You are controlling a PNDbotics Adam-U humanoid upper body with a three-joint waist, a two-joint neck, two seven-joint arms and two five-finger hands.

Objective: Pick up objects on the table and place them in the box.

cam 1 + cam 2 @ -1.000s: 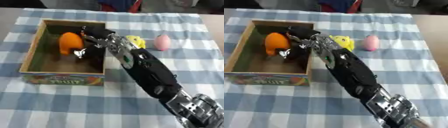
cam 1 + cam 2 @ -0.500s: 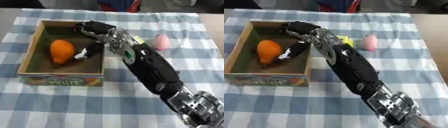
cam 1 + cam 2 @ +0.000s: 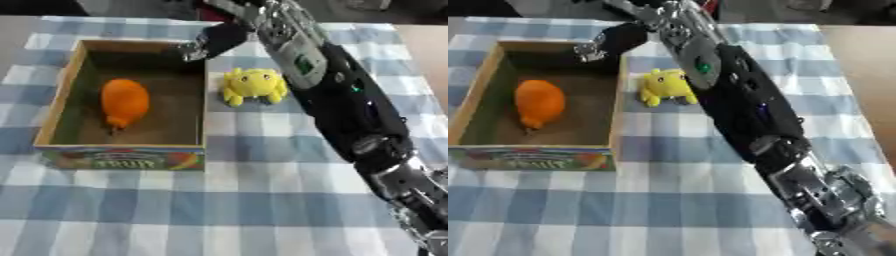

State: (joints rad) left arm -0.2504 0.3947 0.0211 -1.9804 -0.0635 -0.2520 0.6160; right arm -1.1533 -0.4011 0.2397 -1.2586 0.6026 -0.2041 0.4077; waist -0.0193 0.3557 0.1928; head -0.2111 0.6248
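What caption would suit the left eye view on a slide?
Robot hand above the box's far corner, an orange object lying inside, a yellow toy waiting on the checked cloth beside it.

Colours on the checked table

The tablecloth (image 3: 262, 200) is a blue-and-white check with paler grey-blue squares. The box (image 3: 61, 100) has tan cardboard walls, a dull brown-green floor and a front panel printed in green, red and yellow. The object inside it (image 3: 123, 101) is plain bright orange. The soft toy (image 3: 253, 86) near the box's right wall is bright yellow. The right hand (image 3: 212, 41) and its arm are black with silver parts.
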